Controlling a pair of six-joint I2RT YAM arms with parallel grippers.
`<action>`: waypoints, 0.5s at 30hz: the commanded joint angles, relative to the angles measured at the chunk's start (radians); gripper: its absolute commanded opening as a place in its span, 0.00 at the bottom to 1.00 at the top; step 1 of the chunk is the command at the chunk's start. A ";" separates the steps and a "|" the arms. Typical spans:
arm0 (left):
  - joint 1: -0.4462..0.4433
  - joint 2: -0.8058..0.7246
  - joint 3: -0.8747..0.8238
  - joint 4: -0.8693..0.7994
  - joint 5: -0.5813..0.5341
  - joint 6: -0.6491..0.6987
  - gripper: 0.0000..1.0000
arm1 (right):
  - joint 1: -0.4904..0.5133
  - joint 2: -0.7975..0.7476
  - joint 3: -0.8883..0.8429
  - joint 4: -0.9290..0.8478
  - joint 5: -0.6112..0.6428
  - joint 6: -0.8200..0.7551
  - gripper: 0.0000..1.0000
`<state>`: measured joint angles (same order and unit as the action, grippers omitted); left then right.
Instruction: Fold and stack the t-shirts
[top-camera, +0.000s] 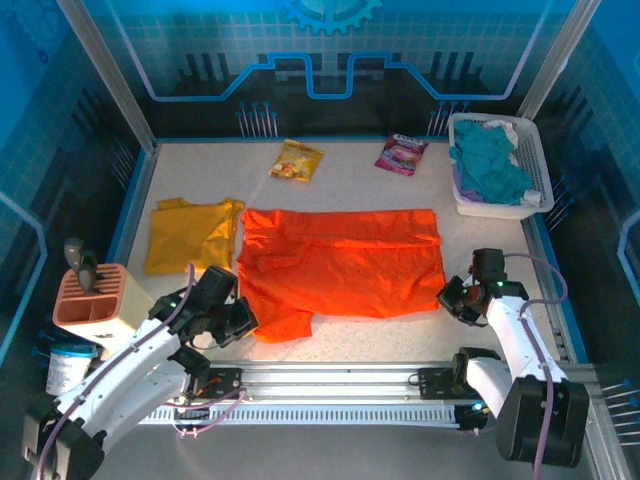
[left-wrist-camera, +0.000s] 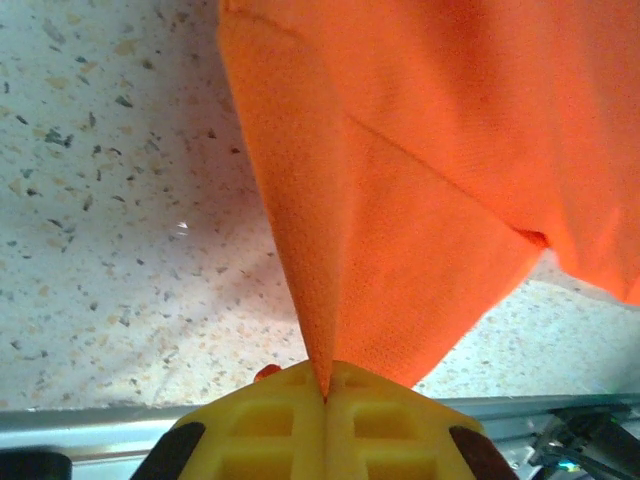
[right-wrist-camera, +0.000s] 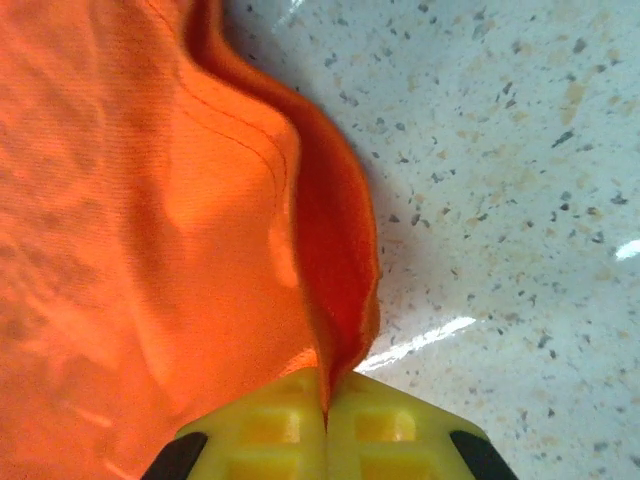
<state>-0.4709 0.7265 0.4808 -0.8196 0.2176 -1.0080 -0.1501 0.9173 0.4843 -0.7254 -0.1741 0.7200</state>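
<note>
You are gripping the orange shirt (top-camera: 340, 262), lying spread on the tabletop (top-camera: 350, 170), by its near edge: left claw (left-wrist-camera: 325, 390) and right claw (right-wrist-camera: 325, 395) are both pinching cloth. The yellow shirt (top-camera: 190, 235) is looking folded beside it; folding orange and stacking are remaining.

The pale speckled desk (top-camera: 200, 170) carries a bright orange cotton t-shirt (top-camera: 340, 265) spread across its middle. A mustard yellow cotton t-shirt (top-camera: 185, 235) lies just beside it, toward the left edge. A shiny yellow snack packet (top-camera: 296, 161) and a shiny magenta snack packet (top-camera: 402, 154) lie near the far edge. A white plastic basket (top-camera: 497, 210) sits in the far right corner.
</note>
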 joint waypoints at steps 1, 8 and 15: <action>-0.008 0.007 0.056 -0.056 0.017 -0.007 0.00 | -0.037 -0.058 0.048 -0.108 -0.051 -0.008 0.00; -0.007 0.006 0.113 -0.062 0.032 0.001 0.00 | -0.091 -0.080 0.088 -0.177 -0.093 -0.051 0.00; 0.044 0.114 0.260 -0.063 -0.005 0.104 0.00 | -0.115 0.050 0.148 -0.063 -0.189 -0.069 0.00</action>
<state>-0.4538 0.7944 0.6689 -0.8639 0.2237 -0.9798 -0.2501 0.9096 0.5686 -0.8291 -0.2981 0.6827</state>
